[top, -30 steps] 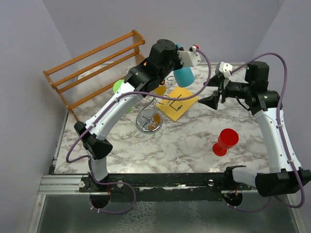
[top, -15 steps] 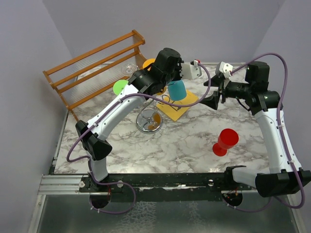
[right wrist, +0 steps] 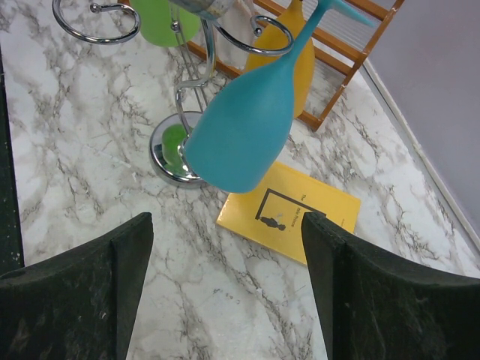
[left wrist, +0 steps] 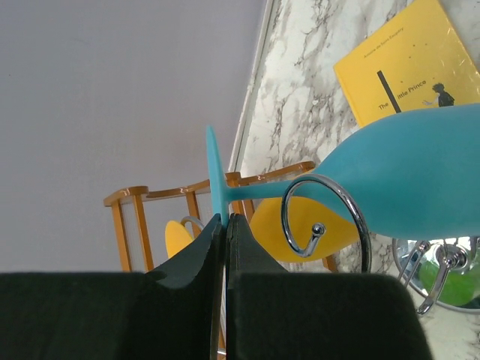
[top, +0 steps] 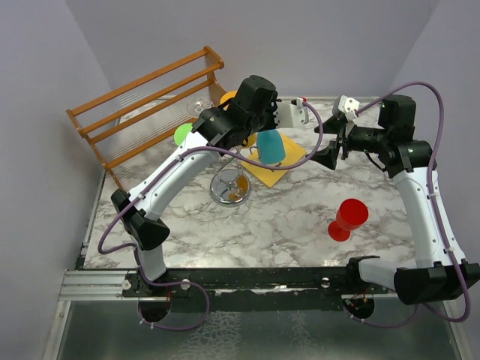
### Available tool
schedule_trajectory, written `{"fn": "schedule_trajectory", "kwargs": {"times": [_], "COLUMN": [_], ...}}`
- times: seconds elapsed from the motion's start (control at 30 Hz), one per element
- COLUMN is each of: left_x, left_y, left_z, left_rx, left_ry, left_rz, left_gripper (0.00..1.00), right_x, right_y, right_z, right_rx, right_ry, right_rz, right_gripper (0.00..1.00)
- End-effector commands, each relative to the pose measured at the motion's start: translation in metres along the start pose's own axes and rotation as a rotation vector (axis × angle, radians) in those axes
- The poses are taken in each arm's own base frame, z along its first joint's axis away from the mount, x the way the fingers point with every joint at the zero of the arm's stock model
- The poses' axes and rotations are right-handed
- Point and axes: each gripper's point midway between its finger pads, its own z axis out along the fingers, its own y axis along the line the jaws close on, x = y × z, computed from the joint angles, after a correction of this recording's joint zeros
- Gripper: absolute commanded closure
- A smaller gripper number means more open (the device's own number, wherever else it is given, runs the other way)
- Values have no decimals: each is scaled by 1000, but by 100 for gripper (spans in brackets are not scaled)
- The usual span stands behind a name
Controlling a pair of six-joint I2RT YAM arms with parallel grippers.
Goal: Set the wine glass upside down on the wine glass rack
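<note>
**A:** Top view: your left jaws are clamped on the glass [top: 271, 145]. It hangs bowl-down over the book [top: 271, 174], just beside the rack [top: 230, 186]. Your right jaws stand apart and empty, near it.

**B:** What can go wrong from here?

**A:** Left wrist view: you grip only the thin edge of the foot. The stem lies against a chrome loop [left wrist: 322, 225], and I can't tell whether it is inside the loop. Force it and the loop could lever the foot out of your jaws.

**B:** And the rack itself?

**A:** Right wrist view: the bowl is tilted, with a green glass [right wrist: 161, 19] and a yellow glass [right wrist: 300, 82] close by. A sideways shove could knock them or tip the rack. Let go before the foot seats and the glass drops onto the counter [right wrist: 75, 150].
</note>
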Motion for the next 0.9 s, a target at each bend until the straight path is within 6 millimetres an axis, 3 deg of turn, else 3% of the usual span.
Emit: {"fn": "schedule_trajectory", "kwargs": {"times": [0.0,0.5,0.87], "left_x": [-12,-10,1], "left_y": [13,7,7], "left_z": [-32,-52,-50], "left_rx": [-12,8,-27], "left_ry": [-61,-14,70], "left_rz": [-20,30,91], "left_gripper": [100,100,100], "right_x": [-3,-1,-1], "right_y": [-2,-4,-6], "right_z": [-1,0,0], "right_rx": [11,9,11], "right_ry": [0,6,9], "right_rz": [-19,-15,-13], "right_gripper": [20,20,20]}}
